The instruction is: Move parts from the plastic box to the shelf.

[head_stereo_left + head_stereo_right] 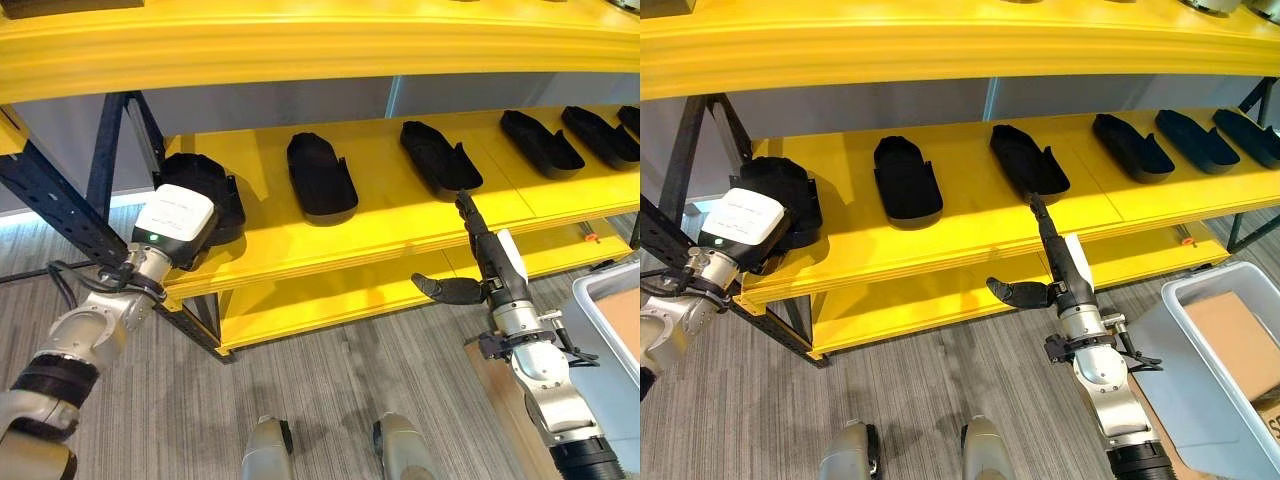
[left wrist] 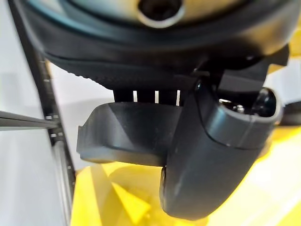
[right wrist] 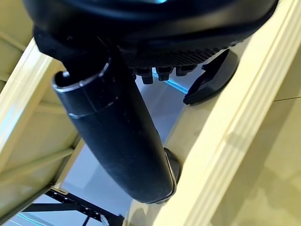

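A black part (image 1: 200,195) is gripped by the left hand (image 1: 172,228) at the shelf's (image 1: 380,235) left end. The right hand (image 1: 478,262) is held open at the front edge, fingers straight. More parts (image 1: 321,175) are lined up along the shelf; the plastic box (image 1: 1215,360) is parked off right.

A grey wood-grain floor (image 1: 330,390) is running under everything, a pale grey wall (image 1: 300,100) is standing behind, and dark perforated steel uprights (image 1: 55,215) with a slanting brace (image 1: 105,165) are standing at the left, light glancing off yellow boards
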You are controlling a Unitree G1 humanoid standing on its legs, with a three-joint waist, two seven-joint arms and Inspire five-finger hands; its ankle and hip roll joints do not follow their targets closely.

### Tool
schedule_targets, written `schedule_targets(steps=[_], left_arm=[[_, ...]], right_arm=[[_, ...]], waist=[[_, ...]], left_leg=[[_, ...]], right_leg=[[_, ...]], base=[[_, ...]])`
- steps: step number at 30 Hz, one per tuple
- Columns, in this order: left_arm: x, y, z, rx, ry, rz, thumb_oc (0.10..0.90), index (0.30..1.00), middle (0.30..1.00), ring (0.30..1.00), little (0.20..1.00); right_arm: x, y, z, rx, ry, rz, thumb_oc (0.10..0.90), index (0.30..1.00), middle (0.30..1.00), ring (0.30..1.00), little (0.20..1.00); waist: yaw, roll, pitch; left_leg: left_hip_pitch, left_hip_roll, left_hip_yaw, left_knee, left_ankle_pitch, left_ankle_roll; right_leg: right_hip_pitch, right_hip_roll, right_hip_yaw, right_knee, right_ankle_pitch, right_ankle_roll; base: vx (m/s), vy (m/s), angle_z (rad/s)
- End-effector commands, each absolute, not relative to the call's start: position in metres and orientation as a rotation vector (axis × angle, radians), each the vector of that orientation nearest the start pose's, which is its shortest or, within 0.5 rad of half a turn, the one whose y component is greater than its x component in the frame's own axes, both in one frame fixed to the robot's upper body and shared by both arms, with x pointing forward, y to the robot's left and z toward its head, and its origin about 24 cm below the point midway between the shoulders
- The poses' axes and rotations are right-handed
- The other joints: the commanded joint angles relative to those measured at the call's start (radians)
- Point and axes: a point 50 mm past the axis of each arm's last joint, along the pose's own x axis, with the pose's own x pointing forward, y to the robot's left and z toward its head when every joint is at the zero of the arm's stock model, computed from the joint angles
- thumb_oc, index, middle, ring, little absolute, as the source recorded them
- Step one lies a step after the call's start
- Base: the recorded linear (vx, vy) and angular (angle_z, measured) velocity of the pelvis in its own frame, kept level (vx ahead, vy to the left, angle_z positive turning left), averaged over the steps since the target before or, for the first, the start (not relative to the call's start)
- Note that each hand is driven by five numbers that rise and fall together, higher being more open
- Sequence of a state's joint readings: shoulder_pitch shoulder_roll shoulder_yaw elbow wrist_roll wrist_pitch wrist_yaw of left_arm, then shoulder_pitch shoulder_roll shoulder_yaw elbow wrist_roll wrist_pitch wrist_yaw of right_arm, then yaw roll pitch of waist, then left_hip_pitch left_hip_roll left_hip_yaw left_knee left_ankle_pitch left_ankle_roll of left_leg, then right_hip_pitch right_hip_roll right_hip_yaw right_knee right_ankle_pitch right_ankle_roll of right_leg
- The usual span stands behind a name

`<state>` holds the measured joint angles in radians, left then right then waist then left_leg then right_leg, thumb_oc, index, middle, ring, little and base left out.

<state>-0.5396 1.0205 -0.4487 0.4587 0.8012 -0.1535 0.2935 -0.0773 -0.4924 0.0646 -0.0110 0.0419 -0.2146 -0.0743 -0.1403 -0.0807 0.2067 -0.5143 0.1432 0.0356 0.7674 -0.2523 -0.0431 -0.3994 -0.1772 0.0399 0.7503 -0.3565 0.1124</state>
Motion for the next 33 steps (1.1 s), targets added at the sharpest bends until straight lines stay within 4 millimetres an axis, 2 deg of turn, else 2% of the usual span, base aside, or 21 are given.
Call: schedule_targets(steps=[1, 11, 23, 33], left_arm=[[0.334, 0.286, 0.230, 1.890, -0.538, 0.283, 0.400, 0.300, 0.300, 0.300, 0.300], [0.345, 0.287, 0.233, 1.947, -0.508, 0.270, 0.400, 0.300, 0.300, 0.300, 0.300], [0.348, 0.306, 0.222, 1.907, -0.391, 0.344, 0.400, 0.300, 0.300, 0.300, 0.300], [0.350, 0.320, 0.234, 1.895, -0.332, 0.424, 0.400, 0.300, 0.300, 0.300, 0.300]], right_arm=[[0.264, -0.220, 0.155, -0.452, -0.573, 0.018, 0.900, 1.000, 1.000, 1.000, 1.000], [0.262, -0.225, 0.155, -0.436, -0.577, -0.004, 0.900, 1.000, 1.000, 1.000, 1.000], [0.259, -0.227, 0.154, -0.444, -0.577, -0.015, 0.900, 1.000, 1.000, 1.000, 1.000], [0.256, -0.230, 0.157, -0.442, -0.586, -0.020, 0.900, 1.000, 1.000, 1.000, 1.000]], waist=[[-0.008, 0.042, -0.039], [-0.019, 0.048, -0.030], [-0.020, 0.043, -0.028], [-0.024, 0.039, -0.017]], left_leg=[[0.047, 0.095, -0.076, -0.032, 0.001, -0.037], [0.001, 0.093, -0.080, -0.001, -0.007, -0.033], [-0.016, 0.090, -0.078, 0.005, -0.009, -0.032], [-0.038, 0.086, -0.075, 0.018, -0.011, -0.026]], right_leg=[[0.111, -0.043, 0.016, -0.102, 0.028, -0.015], [0.065, -0.044, 0.025, -0.079, 0.024, -0.013], [0.049, -0.047, 0.030, -0.079, 0.029, -0.008], [0.032, -0.052, 0.034, -0.088, 0.040, -0.003]], base=[[-0.02, 0.006, -0.03], [-0.01, 0.001, -0.03], [0.00, 0.005, -0.01], [0.01, 0.013, 0.00]])
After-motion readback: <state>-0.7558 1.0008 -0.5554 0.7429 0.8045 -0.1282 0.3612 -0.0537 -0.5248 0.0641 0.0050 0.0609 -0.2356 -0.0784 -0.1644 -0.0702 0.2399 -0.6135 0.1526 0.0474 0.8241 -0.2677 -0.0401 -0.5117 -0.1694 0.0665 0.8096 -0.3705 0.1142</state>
